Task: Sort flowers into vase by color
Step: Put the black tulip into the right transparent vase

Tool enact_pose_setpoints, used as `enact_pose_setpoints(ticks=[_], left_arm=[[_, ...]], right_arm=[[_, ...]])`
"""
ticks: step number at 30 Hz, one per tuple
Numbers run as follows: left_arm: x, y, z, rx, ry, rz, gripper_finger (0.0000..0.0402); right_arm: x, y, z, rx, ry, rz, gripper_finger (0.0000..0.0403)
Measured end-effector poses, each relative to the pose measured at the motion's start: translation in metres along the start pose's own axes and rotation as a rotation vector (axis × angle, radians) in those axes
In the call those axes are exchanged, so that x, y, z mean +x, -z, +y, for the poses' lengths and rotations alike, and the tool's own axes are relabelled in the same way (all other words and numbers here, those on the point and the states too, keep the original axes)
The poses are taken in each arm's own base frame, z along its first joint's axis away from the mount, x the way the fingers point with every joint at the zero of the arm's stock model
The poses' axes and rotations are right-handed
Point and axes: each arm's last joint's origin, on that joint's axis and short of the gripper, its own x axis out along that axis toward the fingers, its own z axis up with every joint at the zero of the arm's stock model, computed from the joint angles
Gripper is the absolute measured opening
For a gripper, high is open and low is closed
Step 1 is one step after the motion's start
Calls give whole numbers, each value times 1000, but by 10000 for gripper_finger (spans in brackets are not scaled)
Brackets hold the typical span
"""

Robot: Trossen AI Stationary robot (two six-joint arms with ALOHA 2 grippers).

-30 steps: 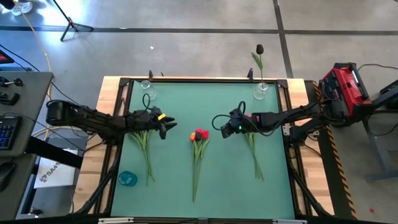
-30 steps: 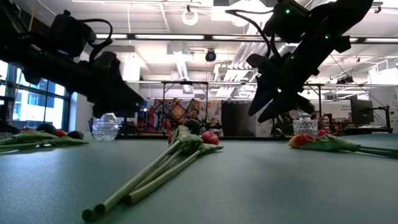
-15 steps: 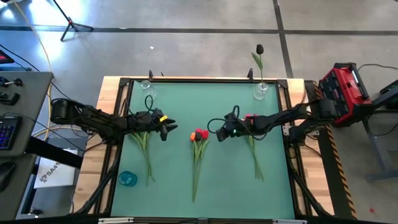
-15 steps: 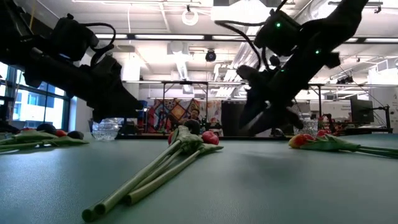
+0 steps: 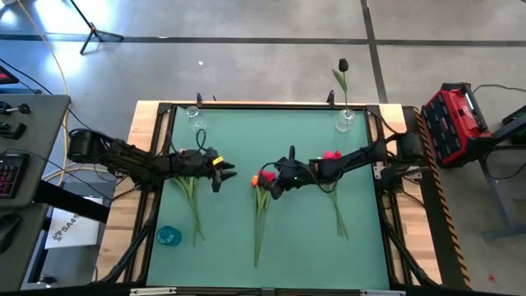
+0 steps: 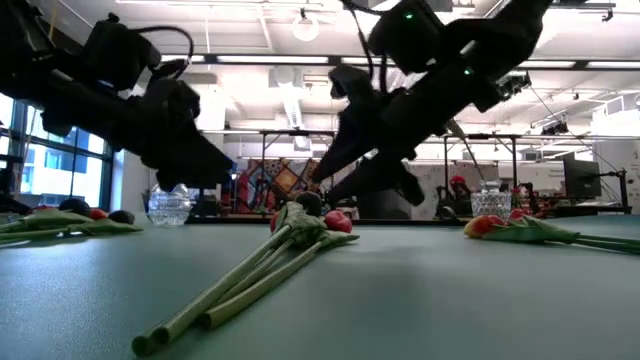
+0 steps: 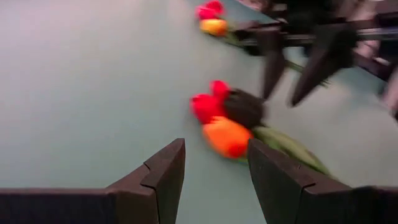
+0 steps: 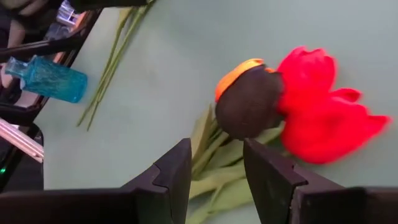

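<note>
The broad green surface (image 5: 271, 140) carries three loose bunches of long-stemmed tulips: one on my left (image 5: 191, 193), one in the middle (image 5: 261, 205), one on my right (image 5: 335, 197). A clear glass vase (image 5: 344, 121) at the far right corner already holds one dark tulip; another clear vase (image 5: 194, 117) stands at the far left corner, and a small blue glass bottle (image 5: 168, 236) near the front left.

My right hand (image 5: 274, 182) hovers over the middle bunch's heads, fingers spread, grasping nothing, lined up on the dark tulip head (image 8: 250, 104). My left hand (image 5: 222, 170) waits just left of that bunch, also released and empty.

The risk, I judge: the dark head lies touching the red tulip heads (image 8: 320, 118) and an orange one (image 8: 236, 76), so closing here could pinch two flowers, or crush a bloom instead of a stem.
</note>
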Motion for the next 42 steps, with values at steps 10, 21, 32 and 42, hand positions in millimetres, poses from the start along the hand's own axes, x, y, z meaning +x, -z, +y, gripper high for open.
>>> enact_pose_setpoints(ticks=[10, 21, 32, 42], left_arm=[[26, -4, -14, 67, 14, 41, 163], [38, 11, -9, 63, -8, 130, 163], [39, 12, -10, 64, -2, 131, 163], [39, 11, -10, 73, -4, 126, 163]], right_arm=[[27, 10, 5, 17, 49, 76, 121], [21, 8, 13, 30, 23, 96, 50], [26, 10, 8, 74, 62, 65, 42], [28, 9, 8, 101, 62, 34, 42]])
